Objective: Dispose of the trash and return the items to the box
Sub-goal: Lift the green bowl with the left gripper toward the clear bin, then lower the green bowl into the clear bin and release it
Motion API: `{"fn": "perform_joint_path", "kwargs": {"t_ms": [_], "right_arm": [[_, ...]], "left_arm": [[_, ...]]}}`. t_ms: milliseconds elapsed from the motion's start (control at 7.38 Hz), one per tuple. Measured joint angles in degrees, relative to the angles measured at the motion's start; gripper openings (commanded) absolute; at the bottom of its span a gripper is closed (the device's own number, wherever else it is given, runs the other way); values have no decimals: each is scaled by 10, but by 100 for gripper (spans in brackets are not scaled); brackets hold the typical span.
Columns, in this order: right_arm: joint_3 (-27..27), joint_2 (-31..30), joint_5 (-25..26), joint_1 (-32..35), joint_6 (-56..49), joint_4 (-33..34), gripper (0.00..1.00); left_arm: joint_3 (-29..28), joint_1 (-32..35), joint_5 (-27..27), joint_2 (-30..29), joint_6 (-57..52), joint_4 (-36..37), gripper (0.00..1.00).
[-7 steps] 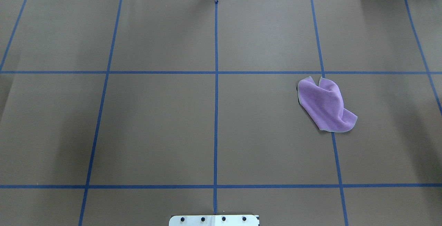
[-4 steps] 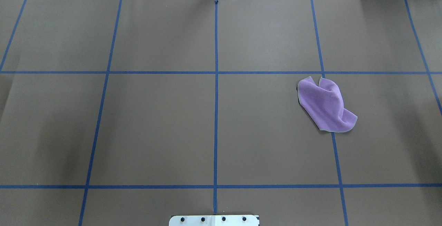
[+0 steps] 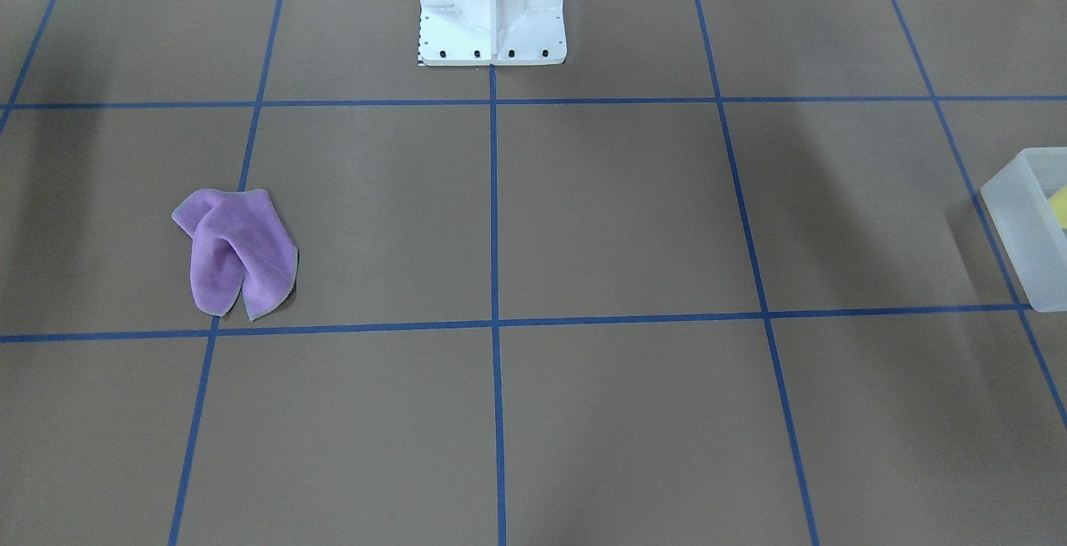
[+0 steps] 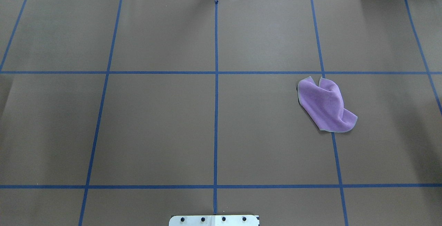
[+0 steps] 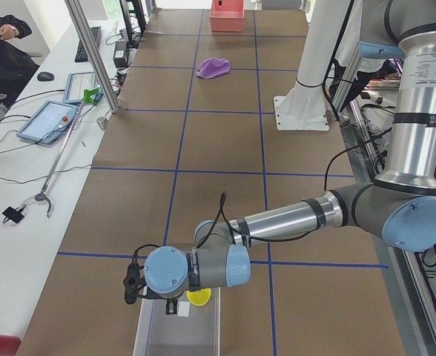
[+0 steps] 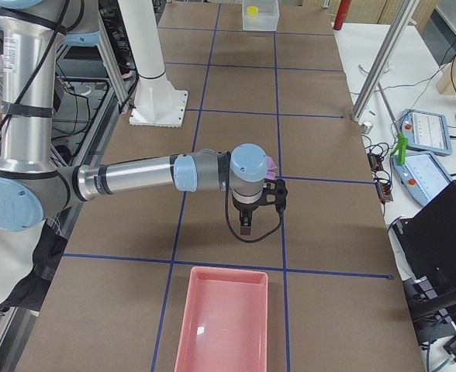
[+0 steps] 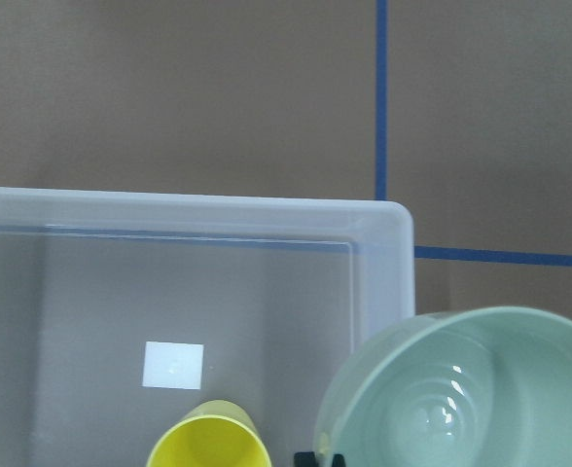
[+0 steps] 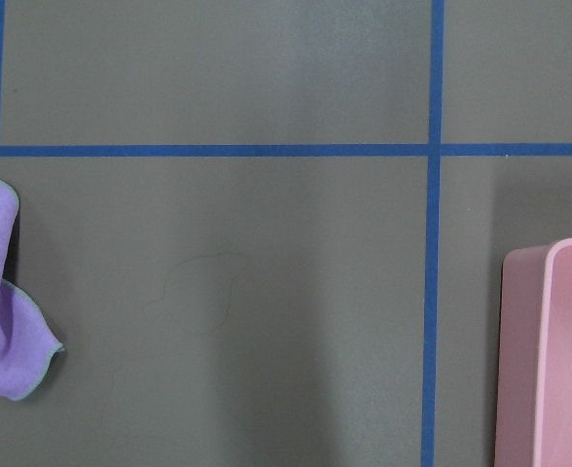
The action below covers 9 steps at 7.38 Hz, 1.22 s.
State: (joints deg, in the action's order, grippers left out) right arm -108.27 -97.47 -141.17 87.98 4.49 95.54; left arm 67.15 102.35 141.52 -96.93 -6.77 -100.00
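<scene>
while the left gripper [image 5: 170, 301] hangs over the clear box [image 5: 147, 335] at the table's [image 4: 155, 122] left end, its fingers are almost together. seen from the left wrist camera, a yellow cup [image 7: 210, 440] stands upright inside the box, near a white label on the box floor. a pale green bowl [image 7: 461, 389] fills that view's lower right, mouth up, overlapping the box's corner; it is most likely held.

the right gripper [image 6: 246, 226] points down over bare table, between the purple cloth [image 4: 326, 105] and the pink bin [image 6: 224, 318]. it shows only in the side view, and i cannot tell how its fingers stand.

the cloth lies crumpled on the table's right half, across a blue tape line, well apart from both containers. nothing shows inside the bin at the table's right end.
</scene>
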Motion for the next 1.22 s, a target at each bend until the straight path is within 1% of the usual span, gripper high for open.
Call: {"fn": "perform_joint_path", "kwargs": {"t_ms": [271,407,542,814,1220], "right_arm": [[-1,0,-1,0,0,0,100],[0,0,-1,0,0,0,100],[0,0,-1,0,0,0,100],[0,0,-1,-1,1,0,100],[-3,-2,-1,-1,1,1,100]], "left_arm": [[-127,6,0,-57,-24,-25,0],[-179,6,-1,-77,-25,-52,0],[-218,6,-4,-91,-24,-75,0],[-259,5,-19,-98,-24,-115,0],[-276,3,-72,-92,-23,-152,0]]}}
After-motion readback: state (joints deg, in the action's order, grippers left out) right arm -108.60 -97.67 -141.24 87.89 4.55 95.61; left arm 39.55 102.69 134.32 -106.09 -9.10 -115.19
